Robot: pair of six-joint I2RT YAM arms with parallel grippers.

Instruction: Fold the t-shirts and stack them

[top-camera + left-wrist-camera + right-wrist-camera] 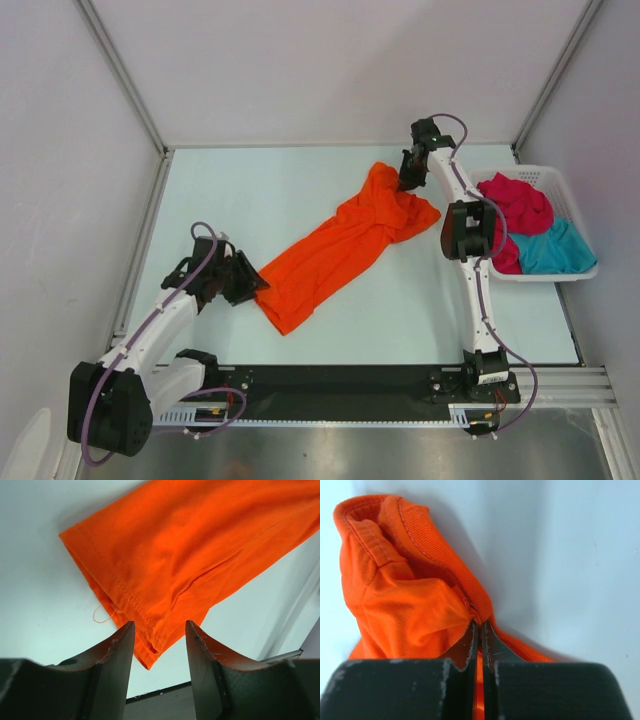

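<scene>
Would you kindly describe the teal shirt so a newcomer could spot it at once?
At the table's right edge sits a white basket holding bundled cloth. The teal shirt fills its near right corner, beside the red shirt. It is the only blue-green cloth in view.

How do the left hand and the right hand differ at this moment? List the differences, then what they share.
The left hand is open; the right hand is shut on the orange t-shirt. The left hand sits at the shirt's near hem corner, which lies unclamped in its gap; the right hand pinches cloth at the far, collar end. Both are at the same orange t-shirt.
</scene>
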